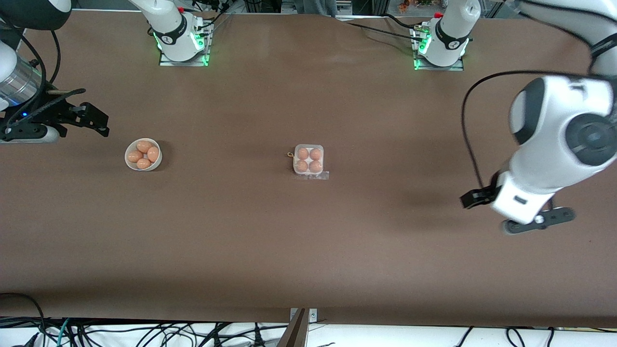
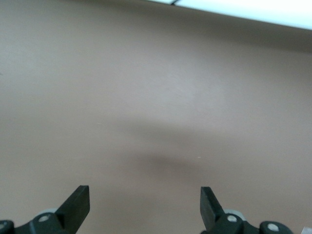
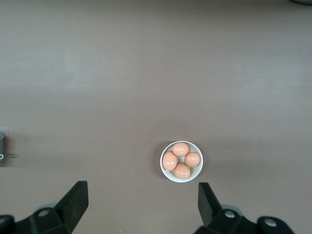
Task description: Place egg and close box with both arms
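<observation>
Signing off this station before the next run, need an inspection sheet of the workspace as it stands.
Surface: brown table, bare apart from two items.
Job's things: box mid-table, four eggs inside, lid looks shut; bowl with four eggs toward the right arm's end.
Clutter: nothing seen.
Grippers: left gripper open, empty, over bare table; right gripper open, empty, above the bowl's area.
Cables: bundle along the table's near edge.
Surroundings: arm bases lit green.

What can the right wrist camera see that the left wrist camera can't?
Only the right wrist view shows the white bowl with four eggs in it. Only the left wrist view shows a bright strip past the table's edge. Both show bare brown table and that arm's own open gripper: the right gripper and the left gripper.
</observation>
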You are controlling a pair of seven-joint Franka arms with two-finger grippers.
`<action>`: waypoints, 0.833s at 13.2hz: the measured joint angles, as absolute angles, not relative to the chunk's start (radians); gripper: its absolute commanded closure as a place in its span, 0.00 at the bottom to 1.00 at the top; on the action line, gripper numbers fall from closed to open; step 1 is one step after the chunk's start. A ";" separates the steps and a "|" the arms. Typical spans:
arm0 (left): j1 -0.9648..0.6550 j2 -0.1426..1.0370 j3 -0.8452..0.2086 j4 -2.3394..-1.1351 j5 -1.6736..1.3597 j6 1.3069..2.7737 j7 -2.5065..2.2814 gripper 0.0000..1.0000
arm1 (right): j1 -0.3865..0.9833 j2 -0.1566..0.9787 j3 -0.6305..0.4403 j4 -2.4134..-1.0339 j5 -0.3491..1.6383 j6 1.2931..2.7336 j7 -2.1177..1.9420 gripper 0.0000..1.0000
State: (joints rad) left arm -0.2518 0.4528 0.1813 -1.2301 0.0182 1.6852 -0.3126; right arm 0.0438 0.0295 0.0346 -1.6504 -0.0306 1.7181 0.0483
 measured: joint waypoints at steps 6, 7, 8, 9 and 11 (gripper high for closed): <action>-0.061 0.181 0.075 -1.457 0.018 1.658 -0.195 0.00 | 0.049 0.029 0.036 -1.650 -0.031 1.718 0.048 0.00; -0.061 0.142 0.061 -1.517 0.018 1.658 -0.195 0.00 | 0.051 0.029 0.036 -1.650 -0.031 1.718 0.048 0.00; -0.062 0.106 0.047 -1.569 0.018 1.658 -0.195 0.00 | 0.052 0.029 0.036 -1.650 -0.031 1.718 0.048 0.00; -0.063 0.073 0.035 -1.613 0.018 1.658 -0.195 0.00 | 0.052 0.029 0.036 -1.650 -0.031 1.718 0.048 0.00; -0.063 0.018 0.024 -1.673 0.018 1.657 -0.195 0.00 | 0.052 0.029 0.036 -1.650 -0.031 1.718 0.048 0.00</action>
State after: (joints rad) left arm -0.0626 0.0181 0.0239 -1.6731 0.0183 1.6568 -0.1948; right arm 0.0523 0.0293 0.0361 -1.6499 -0.0306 1.7182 0.0482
